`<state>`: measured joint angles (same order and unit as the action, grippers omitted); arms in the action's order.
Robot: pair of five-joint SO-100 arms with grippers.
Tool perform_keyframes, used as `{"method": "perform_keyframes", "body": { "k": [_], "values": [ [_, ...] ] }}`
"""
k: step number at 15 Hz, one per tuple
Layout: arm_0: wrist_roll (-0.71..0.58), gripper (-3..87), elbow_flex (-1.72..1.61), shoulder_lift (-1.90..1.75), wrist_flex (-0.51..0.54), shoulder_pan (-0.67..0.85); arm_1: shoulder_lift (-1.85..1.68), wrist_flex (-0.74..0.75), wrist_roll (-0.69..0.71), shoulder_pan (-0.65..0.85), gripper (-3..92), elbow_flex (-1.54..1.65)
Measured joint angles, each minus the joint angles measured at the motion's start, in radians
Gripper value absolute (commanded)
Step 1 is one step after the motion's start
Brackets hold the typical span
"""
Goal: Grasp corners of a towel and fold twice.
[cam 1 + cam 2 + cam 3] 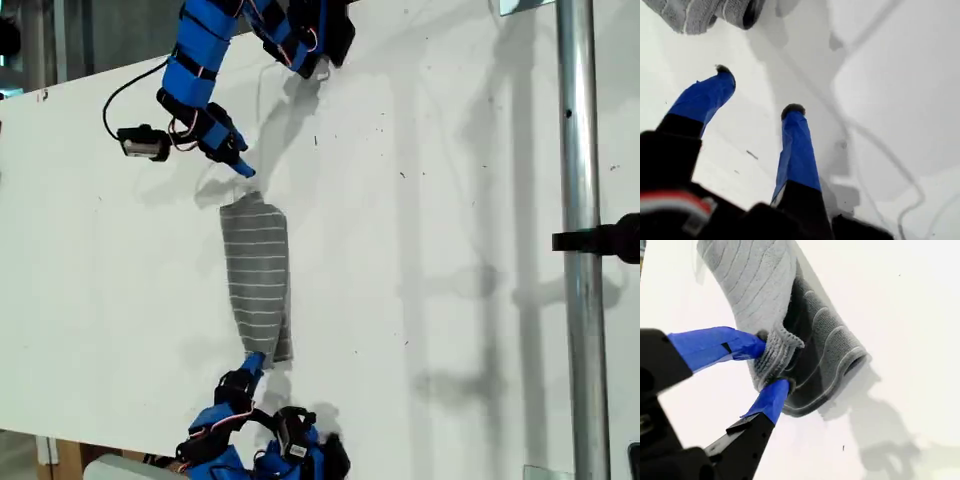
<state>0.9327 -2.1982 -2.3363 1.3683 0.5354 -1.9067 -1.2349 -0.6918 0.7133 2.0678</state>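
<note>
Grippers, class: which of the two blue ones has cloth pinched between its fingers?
My second gripper, at the bottom of the exterior view: its jaws are closed on a bunched edge of the grey striped towel. My first gripper is open, holding nothing, short of the towel.

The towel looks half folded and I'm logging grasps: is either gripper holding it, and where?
My second gripper pinches the towel at a bunched corner; my first gripper holds nothing.
</note>
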Motion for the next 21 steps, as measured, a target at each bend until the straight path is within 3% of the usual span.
{"method": "perform_keyframes", "body": {
  "k": [4, 8, 13, 21],
  "values": [
    [0.04, 10.3, -0.296, -0.25, -0.135, -0.014, -0.276, 0.009, -0.037, -0.014, 22.7, 0.147],
    [0.023, 10.1, -0.345, -0.364, -0.141, -0.011, -0.29, 0.101, -0.084, -0.147, 23.6, 0.143],
    [0.025, 9.8, -0.341, -0.204, -0.201, -0.002, 0.072, 0.27, -0.158, -0.287, 23.5, -0.002],
    [0.025, 9.3, -0.291, -0.097, -0.236, 0.006, 0.546, 0.339, -0.17, -0.328, 22.3, -0.304]
  ]
}}
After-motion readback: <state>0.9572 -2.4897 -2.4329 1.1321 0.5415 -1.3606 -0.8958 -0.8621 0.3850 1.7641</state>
